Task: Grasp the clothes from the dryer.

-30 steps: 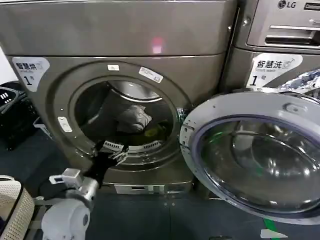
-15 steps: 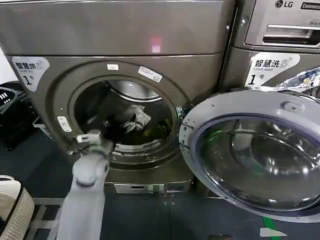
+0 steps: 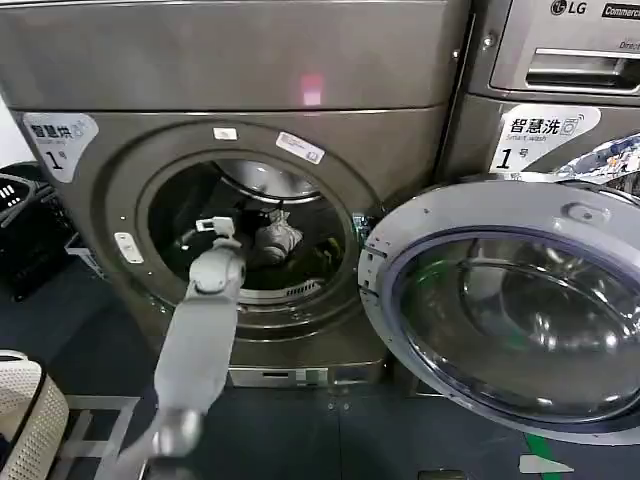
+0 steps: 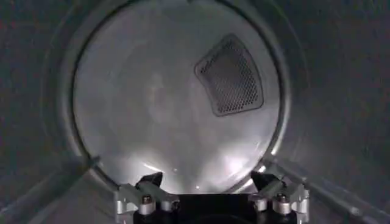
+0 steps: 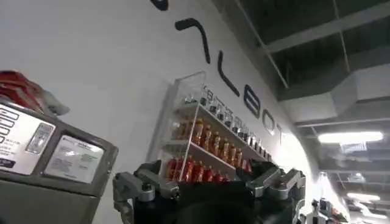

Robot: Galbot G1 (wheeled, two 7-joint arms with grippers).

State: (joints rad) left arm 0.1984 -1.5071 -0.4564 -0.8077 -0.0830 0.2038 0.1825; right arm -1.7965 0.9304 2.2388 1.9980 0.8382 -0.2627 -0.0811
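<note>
The left arm (image 3: 200, 340) reaches up through the porthole of the dryer (image 3: 120, 80), its wrist just inside the rim. The left gripper (image 4: 207, 182) faces the drum's back wall with fingers (image 4: 151, 181) spread apart and nothing between them. A mesh vent (image 4: 230, 76) sits on that wall, ahead of the fingertips. The clothes (image 3: 275, 240) lie just right of the wrist, a whitish-grey bundle with what may be a yellow-green piece (image 3: 310, 262) beside it. The door (image 3: 500, 320) hangs open farther right. The right gripper (image 5: 210, 182) points up at a wall, fingers (image 5: 146, 182) parted and empty.
</note>
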